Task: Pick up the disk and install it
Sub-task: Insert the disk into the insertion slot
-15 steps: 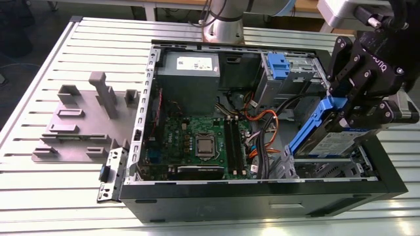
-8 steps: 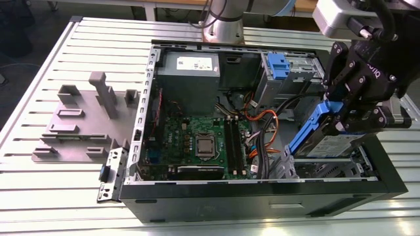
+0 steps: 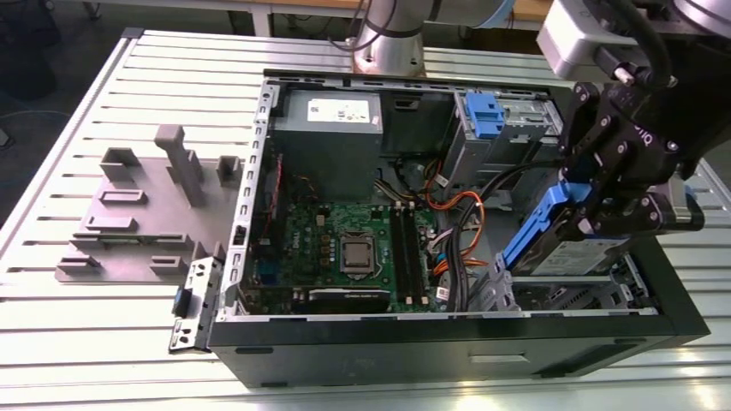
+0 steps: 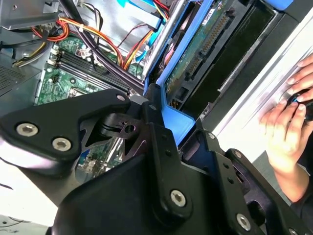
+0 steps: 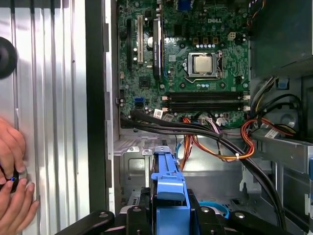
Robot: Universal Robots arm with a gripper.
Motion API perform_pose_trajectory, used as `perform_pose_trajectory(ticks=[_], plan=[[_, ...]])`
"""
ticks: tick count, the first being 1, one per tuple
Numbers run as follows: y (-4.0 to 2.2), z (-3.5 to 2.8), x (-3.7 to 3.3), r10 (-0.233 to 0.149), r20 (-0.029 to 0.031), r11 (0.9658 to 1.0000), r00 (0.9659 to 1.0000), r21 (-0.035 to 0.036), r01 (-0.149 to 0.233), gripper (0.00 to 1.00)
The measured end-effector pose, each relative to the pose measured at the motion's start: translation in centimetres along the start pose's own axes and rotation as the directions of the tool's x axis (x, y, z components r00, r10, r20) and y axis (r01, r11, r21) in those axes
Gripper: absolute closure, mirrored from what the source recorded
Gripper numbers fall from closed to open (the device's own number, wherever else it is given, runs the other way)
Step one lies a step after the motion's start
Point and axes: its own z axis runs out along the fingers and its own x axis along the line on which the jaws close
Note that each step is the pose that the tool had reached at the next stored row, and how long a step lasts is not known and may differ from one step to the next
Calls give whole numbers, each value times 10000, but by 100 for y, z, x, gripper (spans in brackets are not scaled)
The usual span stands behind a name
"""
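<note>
The claw [image 3: 600, 210] clamps the disk [image 3: 566, 257], tilted above the drive bay [image 3: 571, 298] (exterior view's right); squaring it to the bay, clear of the cables [image 3: 457, 244], seems wise.

The case [image 3: 457, 338] lies on the counter [image 3: 103, 342], a fixture plate [image 3: 126, 231] beside it at the exterior view's left; the disk [image 3: 574, 254], clamped in the claw [image 3: 603, 214], hangs over its opposite end.
</note>
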Motion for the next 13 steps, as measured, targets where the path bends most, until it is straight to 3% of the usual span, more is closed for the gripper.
perform_pose_trajectory(ticks=[13], plan=[[2, 137, -1, 0, 0, 10000, 10000, 0, 0, 64]])
